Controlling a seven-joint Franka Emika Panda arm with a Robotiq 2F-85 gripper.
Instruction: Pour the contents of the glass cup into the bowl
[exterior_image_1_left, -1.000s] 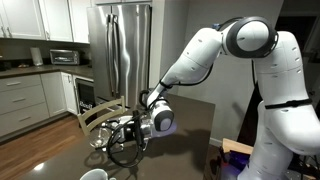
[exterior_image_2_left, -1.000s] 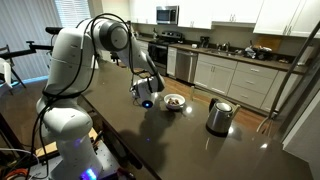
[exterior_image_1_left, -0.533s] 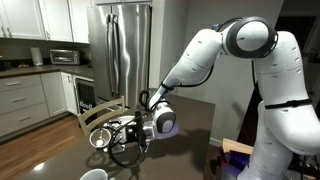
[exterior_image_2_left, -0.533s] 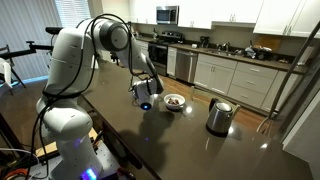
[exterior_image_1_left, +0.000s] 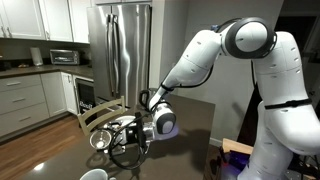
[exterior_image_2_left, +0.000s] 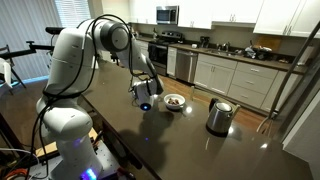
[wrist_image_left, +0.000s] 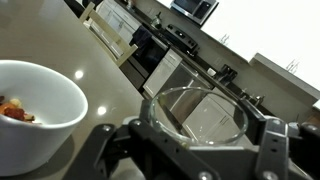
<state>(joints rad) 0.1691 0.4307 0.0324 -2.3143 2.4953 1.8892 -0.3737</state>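
In the wrist view the clear glass cup (wrist_image_left: 195, 108) sits between my jaws with its mouth facing the camera, and my gripper (wrist_image_left: 205, 135) is shut on it. Its contents do not show through the glass. The white bowl (wrist_image_left: 55, 110) stands just left of the cup, with reddish-brown bits (wrist_image_left: 12, 110) inside. In an exterior view my gripper (exterior_image_2_left: 146, 96) hangs low over the dark counter, right beside the bowl (exterior_image_2_left: 174, 101). In an exterior view the gripper (exterior_image_1_left: 135, 128) hides the cup.
A silver metal kettle (exterior_image_2_left: 219, 116) stands on the counter beyond the bowl, and it shows as a shiny pot (exterior_image_1_left: 100, 139) from the opposite side. A wooden chair (exterior_image_1_left: 100, 113) stands at the counter's far edge. Kitchen cabinets and a stove line the back wall.
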